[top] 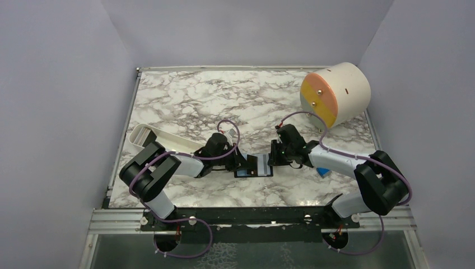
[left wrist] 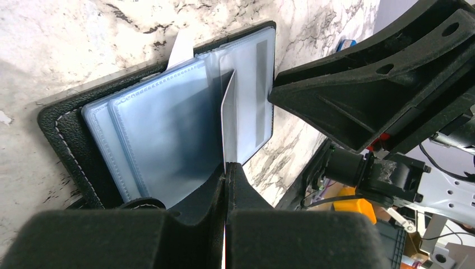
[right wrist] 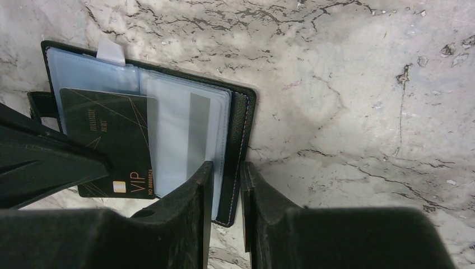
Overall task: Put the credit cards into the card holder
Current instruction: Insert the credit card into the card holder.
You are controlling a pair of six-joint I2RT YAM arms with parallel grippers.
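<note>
Black card [right wrist: 115, 140]: gold "VIP", small number beneath

Black card holder [right wrist: 185, 129], light-blue inside; black card [right wrist: 109, 140], gold lines; marbled table [right wrist: 347, 84].

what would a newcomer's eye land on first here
The open card holder sits mid-table, light blue sleeves up, between both arms. The left hand pinches a black VIP card over it while the right hand grips its right edge. A big cream drum lies at the far right corner.
</note>
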